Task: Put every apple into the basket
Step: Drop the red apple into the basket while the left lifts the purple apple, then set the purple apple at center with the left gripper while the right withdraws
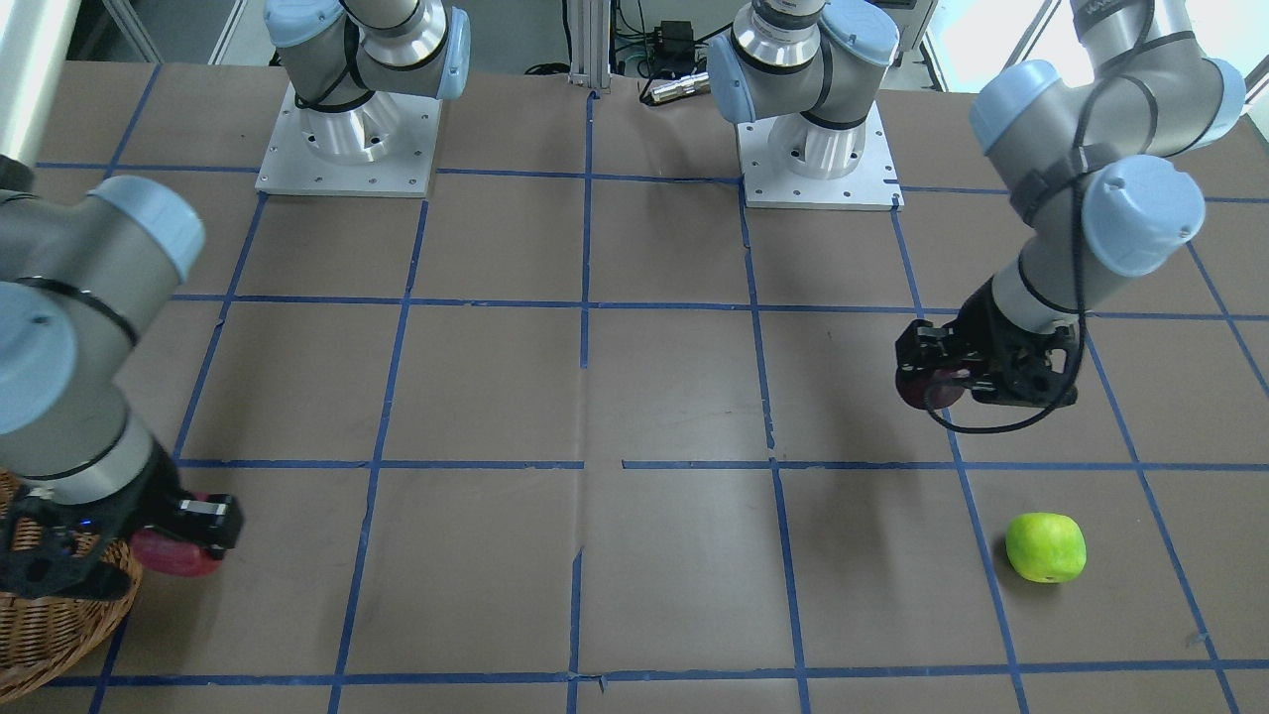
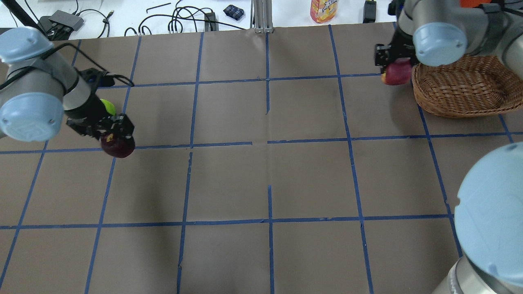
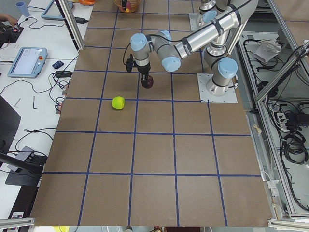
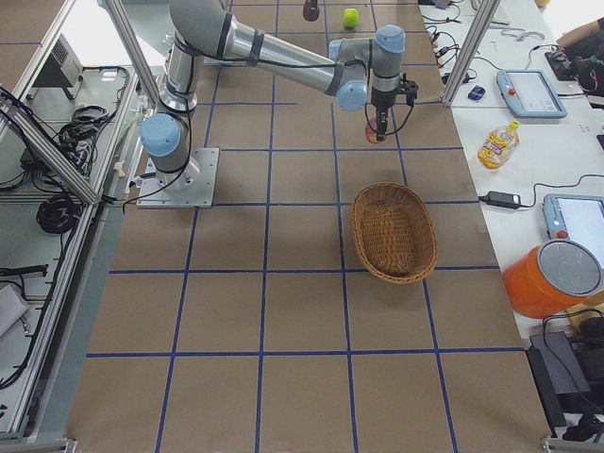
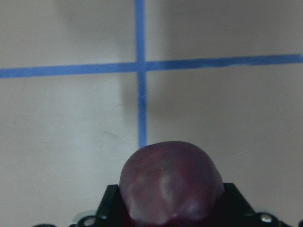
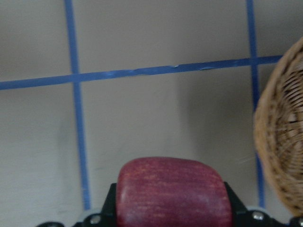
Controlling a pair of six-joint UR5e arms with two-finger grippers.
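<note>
Right arm [image 2: 490,216]: elbow joint, nearest the overhead camera, near right.
Left gripper [image 2: 116,136]: left side, clamped on a dark apple [image 2: 118,148], apparently clear of the table [image 2: 265,183]; well apart from the basket.
Green apple [image 2: 108,107]: loose on the table, just beyond the left gripper.
Right gripper [image 2: 394,64]: far right, clamped on a red apple [image 2: 397,74], just left of the basket rim, not over it.
Basket [image 2: 449,102]: far right; no apple shows inside, though the arm hides part.
Progress, as judged: none of three apples delivered. The red one is close to its drop, the dark one needs carrying across, and the green one remains unpicked.
</note>
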